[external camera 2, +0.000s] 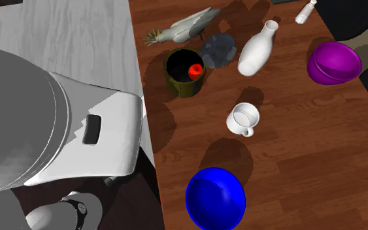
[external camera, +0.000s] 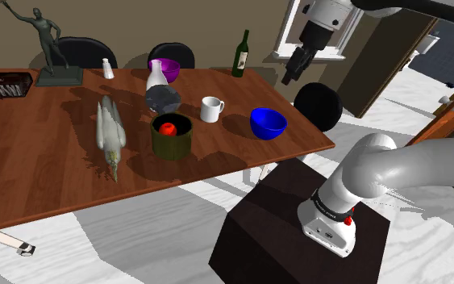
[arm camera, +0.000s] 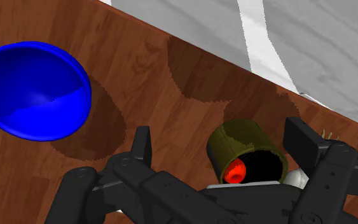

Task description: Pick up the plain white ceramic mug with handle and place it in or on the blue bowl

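The white mug [external camera: 211,108] stands upright on the brown wooden table [external camera: 47,169], its handle toward the blue bowl [external camera: 268,123], which sits a short way off near the table's corner. From above, the mug [external camera 2: 243,119] sits between the blue bowl [external camera 2: 215,198] and a white vase. My black gripper [external camera: 291,74] hangs high above the table, over the bowl's end, well clear of both. In the wrist view the gripper [arm camera: 219,130] is open with nothing between its fingers [arm camera: 141,143]; below it lie the blue bowl [arm camera: 34,89] and an olive pot.
An olive pot [external camera: 171,135] holding a red object stands close to the mug. Also on the table: a bird figurine [external camera: 110,133], a dark round object [external camera: 162,99], a white vase [external camera: 156,77], a purple bowl [external camera: 168,68], a wine bottle [external camera: 240,55] and a statue [external camera: 49,44].
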{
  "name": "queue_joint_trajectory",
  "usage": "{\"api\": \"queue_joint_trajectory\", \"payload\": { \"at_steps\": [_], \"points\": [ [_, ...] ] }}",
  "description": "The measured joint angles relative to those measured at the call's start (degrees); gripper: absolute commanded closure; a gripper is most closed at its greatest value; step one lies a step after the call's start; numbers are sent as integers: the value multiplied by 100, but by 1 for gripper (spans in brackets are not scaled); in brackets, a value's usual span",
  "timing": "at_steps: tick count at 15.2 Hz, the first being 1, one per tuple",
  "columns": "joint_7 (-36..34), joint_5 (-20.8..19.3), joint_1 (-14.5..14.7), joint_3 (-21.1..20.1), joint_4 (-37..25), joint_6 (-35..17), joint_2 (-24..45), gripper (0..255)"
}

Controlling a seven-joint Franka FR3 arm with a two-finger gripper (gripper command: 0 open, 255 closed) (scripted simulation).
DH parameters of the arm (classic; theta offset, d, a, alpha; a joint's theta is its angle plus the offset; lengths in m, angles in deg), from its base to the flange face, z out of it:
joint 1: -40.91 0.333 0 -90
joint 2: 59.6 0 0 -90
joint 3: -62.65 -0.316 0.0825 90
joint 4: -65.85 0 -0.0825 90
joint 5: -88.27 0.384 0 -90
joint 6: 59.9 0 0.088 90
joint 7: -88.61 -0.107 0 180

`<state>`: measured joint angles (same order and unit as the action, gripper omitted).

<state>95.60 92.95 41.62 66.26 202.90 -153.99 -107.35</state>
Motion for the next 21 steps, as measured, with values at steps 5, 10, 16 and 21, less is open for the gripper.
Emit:
{"api": "queue_joint_trajectory", "payload": {
  "at_steps": [5, 10, 16, 21],
  "points": [
    [54, -27, 13, -7, 61, -584, 537, 0],
    [108, -59, 32, -30, 90, -1481, 1407, 0],
    [181, -98, 47, -24, -229, -2407, 2650, 0],
    [232, -119, 53, -13, -720, -3057, 3794, 0]
  ]
}}
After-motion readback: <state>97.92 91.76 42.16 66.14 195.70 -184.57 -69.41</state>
